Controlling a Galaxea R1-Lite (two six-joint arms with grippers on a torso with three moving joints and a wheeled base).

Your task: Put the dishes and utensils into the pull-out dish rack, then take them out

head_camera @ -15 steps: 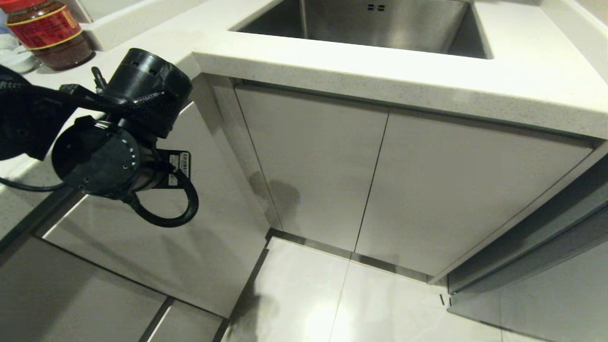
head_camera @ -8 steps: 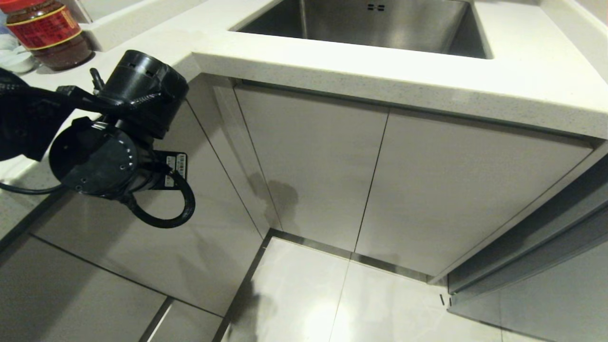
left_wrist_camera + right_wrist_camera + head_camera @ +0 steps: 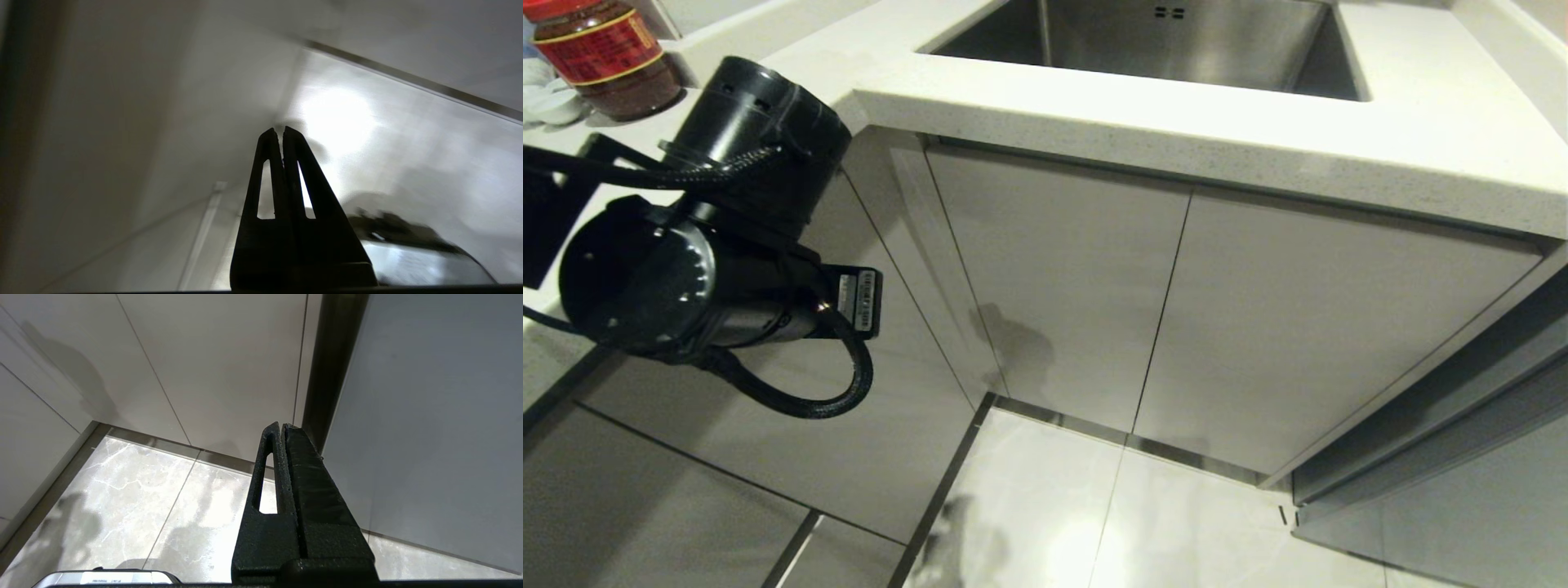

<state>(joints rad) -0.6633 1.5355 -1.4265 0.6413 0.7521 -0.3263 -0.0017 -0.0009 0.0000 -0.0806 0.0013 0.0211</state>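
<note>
The left arm [image 3: 694,253] shows at the left of the head view, in front of the pale cabinet front [image 3: 768,425] under the white table [image 3: 1176,122]. Only its black wrist joints, a looped black cable [image 3: 809,392] and the back of the left hand can be seen there; the fingers are hidden in that view. In the left wrist view the left hand [image 3: 281,131] has its 2 black fingers pressed together with nothing between them, and it points at a pale cabinet panel and the glossy floor, where a bright light is reflected. The right hand [image 3: 282,426] shows only in the right wrist view; its 2 fingers are also together and empty, and it hangs low above the marbled floor tiles [image 3: 135,506], near a pale cabinet front and a dark vertical gap beside a grey panel. In the head view the steel sink [image 3: 1176,41] is set in the table at the far side, and below it stand 2 closed pale doors [image 3: 1160,310] with a thin seam between them. At the far left of the table stands a jar with a red label [image 3: 605,57], and just beside it, at the edge of the view, some small white dishes [image 3: 547,102]. The plate, the bowl, the chopsticks and the fork are in none of the views, and the wire rack does not show either: all cabinet fronts in view are shut.
</note>
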